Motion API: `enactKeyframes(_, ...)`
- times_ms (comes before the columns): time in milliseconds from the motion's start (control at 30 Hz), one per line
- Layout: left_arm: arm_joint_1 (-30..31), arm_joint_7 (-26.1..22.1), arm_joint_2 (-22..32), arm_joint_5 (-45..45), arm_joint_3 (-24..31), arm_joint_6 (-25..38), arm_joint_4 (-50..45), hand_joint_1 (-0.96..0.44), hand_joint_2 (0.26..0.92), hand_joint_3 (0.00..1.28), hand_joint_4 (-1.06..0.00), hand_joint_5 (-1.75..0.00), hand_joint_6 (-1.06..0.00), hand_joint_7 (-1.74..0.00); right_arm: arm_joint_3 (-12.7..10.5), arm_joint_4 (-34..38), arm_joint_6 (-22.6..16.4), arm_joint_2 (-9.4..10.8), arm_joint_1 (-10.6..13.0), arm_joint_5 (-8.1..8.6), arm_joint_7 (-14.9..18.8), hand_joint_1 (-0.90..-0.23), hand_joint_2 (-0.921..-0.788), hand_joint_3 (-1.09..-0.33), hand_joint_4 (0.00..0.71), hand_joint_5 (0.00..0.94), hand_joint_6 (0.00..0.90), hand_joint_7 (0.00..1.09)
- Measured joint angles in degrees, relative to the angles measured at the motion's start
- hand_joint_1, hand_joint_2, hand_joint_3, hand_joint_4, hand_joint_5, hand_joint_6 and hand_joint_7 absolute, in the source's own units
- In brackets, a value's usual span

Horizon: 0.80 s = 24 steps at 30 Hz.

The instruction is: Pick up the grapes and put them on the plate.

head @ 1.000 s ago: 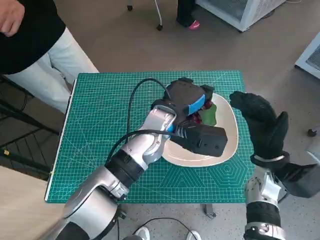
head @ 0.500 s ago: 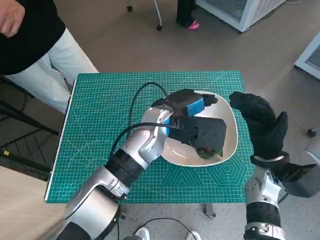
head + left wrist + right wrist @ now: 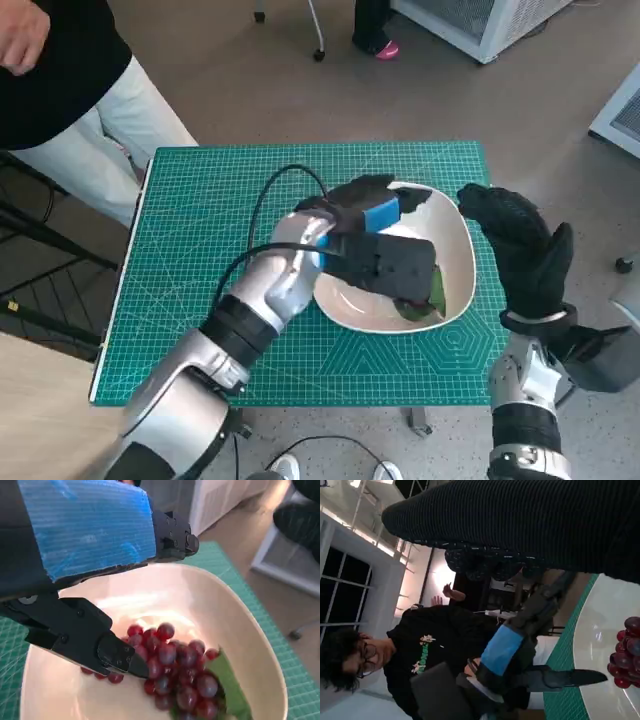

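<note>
On the plate (image 3: 250, 645): grapes (image 3: 175, 672) | left robot hand (image 3: 375, 215) spread, empty | right robot hand (image 3: 520, 250) spread

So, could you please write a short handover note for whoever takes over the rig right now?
Left hand: over the cream-coloured plate, holding nothing; one fingertip sits against the bunch of red grapes with a green leaf.
Right hand: in a black knitted glove, raised beside the plate's rim, holding nothing.
Done: grapes lie on the plate.
Left: draw the left hand clear.
</note>
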Motion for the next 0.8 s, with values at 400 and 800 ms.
enactKeyframes(400,9.5,11.1,5.4,-10.3,12.1,-14.2,-3.7,-0.35,0.92,0.07,-0.21,-0.03,-0.37,-0.06,0.2,0.0,-0.2,0.0,-0.4,-0.87,-0.5,-0.393,-0.921,-0.527,0.562,0.004,0.504,0.0)
enactKeyframes(800,20.0,3.0,6.3,-34.3,26.9,-26.5,-7.1,-0.46,0.921,0.13,-0.22,0.0,-0.37,-0.04,0.2,1.2,-0.4,0.4,-1.5,-1.22,-0.5,-0.398,-0.921,-0.52,0.566,0.004,0.508,0.0)
